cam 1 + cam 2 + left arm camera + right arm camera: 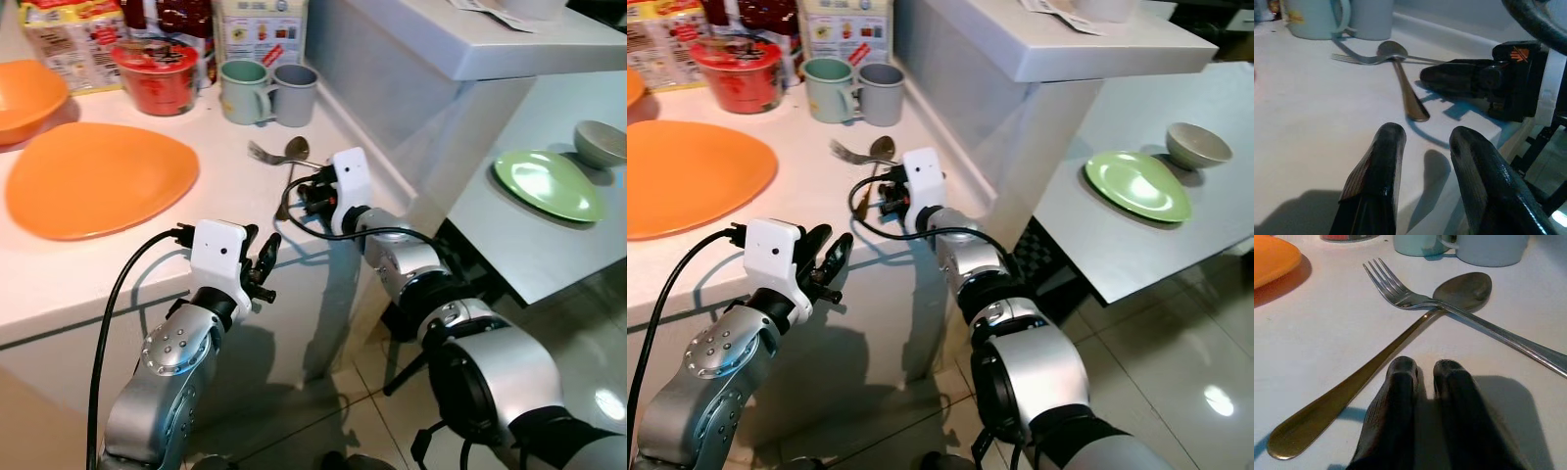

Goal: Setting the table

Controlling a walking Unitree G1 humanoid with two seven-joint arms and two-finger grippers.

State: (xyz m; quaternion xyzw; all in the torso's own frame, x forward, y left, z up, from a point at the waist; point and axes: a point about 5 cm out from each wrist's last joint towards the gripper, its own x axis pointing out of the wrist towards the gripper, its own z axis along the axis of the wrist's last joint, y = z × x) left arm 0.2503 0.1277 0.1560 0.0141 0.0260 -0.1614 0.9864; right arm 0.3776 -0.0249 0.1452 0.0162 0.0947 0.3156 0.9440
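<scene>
A bronze-toned spoon (1400, 340) and a silver fork (1400, 294) lie crossed on the white counter (235, 186), in front of two mugs. My right gripper (1425, 369) rests low over the counter just short of where they cross. Its fingers are slightly open with nothing between them, beside the spoon's handle. In the head view the right gripper (306, 194) sits near the counter's right end. My left gripper (263, 259) hovers at the counter's front edge, open and empty, pointing toward the spoon (1403, 83).
A large orange plate (98, 176) and an orange bowl (24, 93) lie to the left. A red noodle cup (157, 73), a green mug (245, 90), a grey mug (294, 93) and food boxes stand behind. The lower table at right holds a green plate (547, 184) and a grey bowl (600, 142).
</scene>
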